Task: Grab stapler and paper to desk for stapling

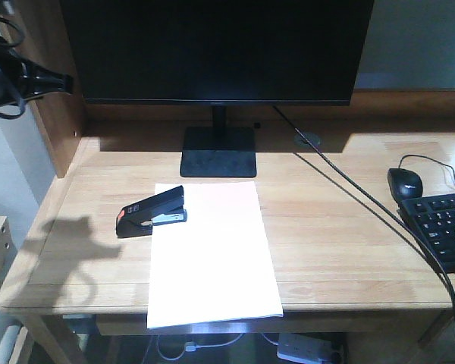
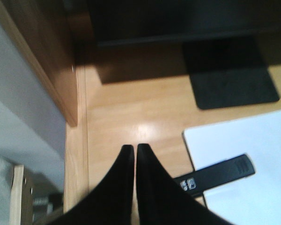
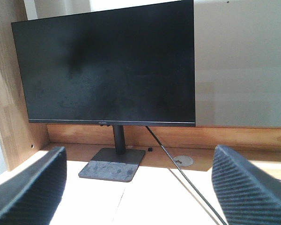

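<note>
1. On the worktop (image 1: 341, 227), the paper (image 1: 212, 258) is seen lying flat in front of the monitor (image 1: 212, 45), with its near edge reaching past the front rim
2. Across the paper's far-left corner the stapler (image 1: 152, 212) is laid, its orange-red end pointing left onto bare wood and its other end resting on the sheet
3. Both task things are therefore judged to be already on the worktop, so the fetching steps appear finished and the left arm's withdrawal is taken to be the step in hand
4. From the left wrist view, the left end effector (image 2: 135, 149) is shown with its fingers pressed together, holding nothing, above bare wood just left of the stapler (image 2: 215, 176) and the paper (image 2: 253, 154)
5. From the right wrist view, the right end effector (image 3: 140, 187) is shown spread wide and empty, facing the monitor stand (image 3: 113, 164)
6. For the next move, only moving the left arm further away is judged to be needed, with the stapler and paper left as they lie; whether the sheet's corner is already seated in the stapler's mouth cannot be told
</note>
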